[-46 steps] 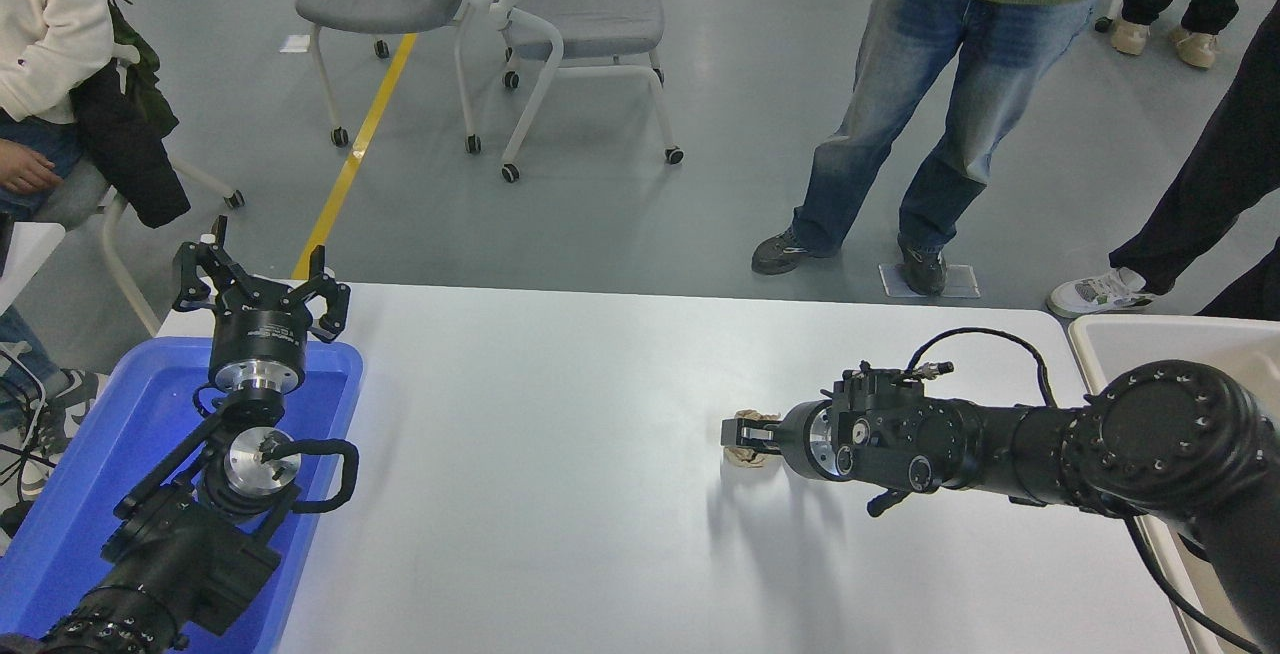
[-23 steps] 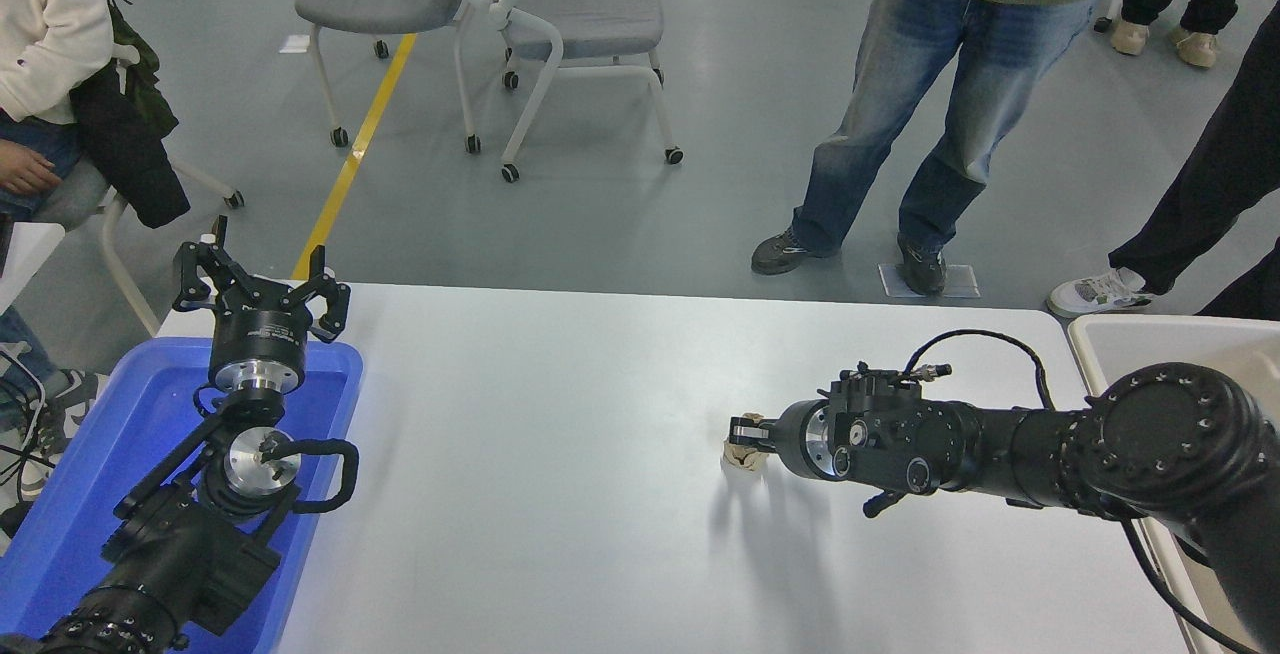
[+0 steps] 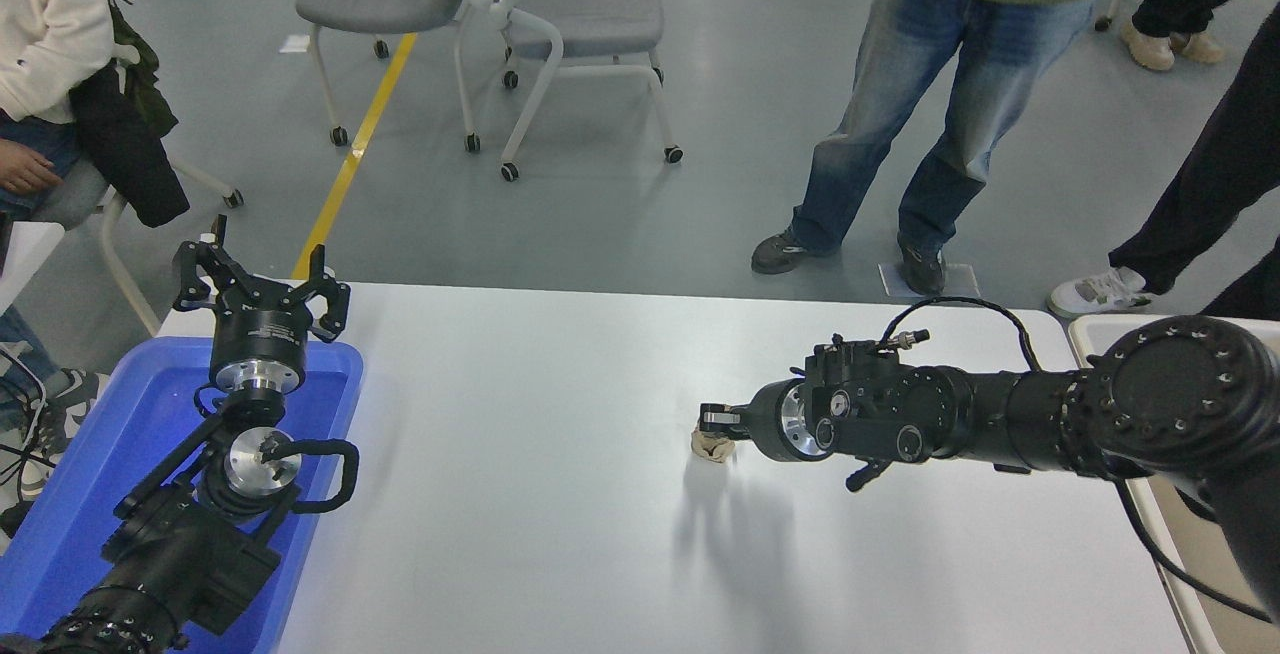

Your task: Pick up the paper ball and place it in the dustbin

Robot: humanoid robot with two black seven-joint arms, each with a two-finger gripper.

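Lifted leftward, right gripper (image 3: pixel 716 426) clamping paper ball (image 3: pixel 712 446)

- The white table (image 3: pixel 560 494) carries the things.
- A blue tub (image 3: pixel 110 434) sits at its left edge.
- The dustbin (image 3: pixel 1090 334) stands at its right edge.

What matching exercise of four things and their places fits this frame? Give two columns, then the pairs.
Things:
1. paper ball
2. blue tub
3. dustbin
4. left gripper

Places or states:
A. at the table's right edge, mostly hidden behind the right arm
B. at the table's left edge, under the parked arm
C. open, above the far left corner of the table
D. mid-table, between the fingers of the right gripper

Pairs: 1-D, 2-B, 3-A, 4-C
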